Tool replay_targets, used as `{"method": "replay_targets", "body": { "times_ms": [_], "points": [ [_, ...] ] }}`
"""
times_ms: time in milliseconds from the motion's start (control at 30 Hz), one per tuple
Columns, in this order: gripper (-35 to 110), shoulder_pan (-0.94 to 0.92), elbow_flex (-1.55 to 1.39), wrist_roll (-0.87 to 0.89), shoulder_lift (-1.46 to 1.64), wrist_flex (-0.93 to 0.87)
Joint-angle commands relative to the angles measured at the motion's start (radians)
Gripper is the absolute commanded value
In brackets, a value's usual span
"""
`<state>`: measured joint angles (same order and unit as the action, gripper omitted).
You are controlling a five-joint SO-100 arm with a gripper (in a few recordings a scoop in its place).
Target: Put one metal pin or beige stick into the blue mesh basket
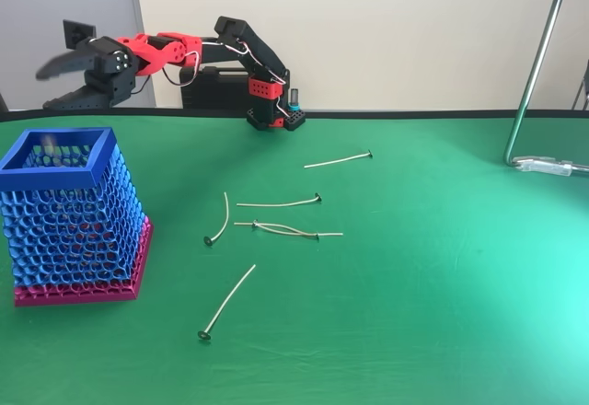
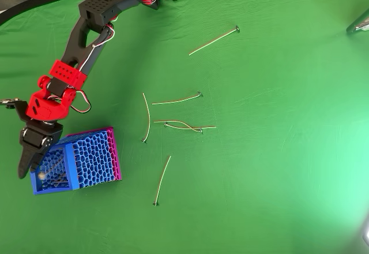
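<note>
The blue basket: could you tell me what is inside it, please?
In the overhead view, a thin pale pin seems to lie slanted inside the basket. The gripper covers none of the rim there.

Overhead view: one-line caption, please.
Red-and-black gripper hovers over the tall blue honeycomb-mesh basket; thin beige pins lie scattered on green cloth.

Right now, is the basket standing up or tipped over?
Standing up. The basket sits flat on its magenta base, rim on top, opening upward.
</note>
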<state>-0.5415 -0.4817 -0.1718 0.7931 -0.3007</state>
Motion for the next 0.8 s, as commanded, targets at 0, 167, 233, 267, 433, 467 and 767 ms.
{"method": "replay_targets", "body": {
  "times_ms": [0,167,233,267,433,467,767],
  "points": [
    [36,-0.014,0.037,0.008,0.072,0.018],
    [12,-0.006,0.005,-0.018,0.112,0.018],
    [1,0.003,-0.046,-0.012,0.166,0.018],
    [0,0.008,-0.078,0.011,0.201,0.017],
    [0,0.044,-0.319,0.046,0.437,-0.023],
    [0,0.055,-0.377,0.046,0.492,-0.031],
    [0,0.164,-0.87,0.046,0.95,-0.075]
  ]
}}
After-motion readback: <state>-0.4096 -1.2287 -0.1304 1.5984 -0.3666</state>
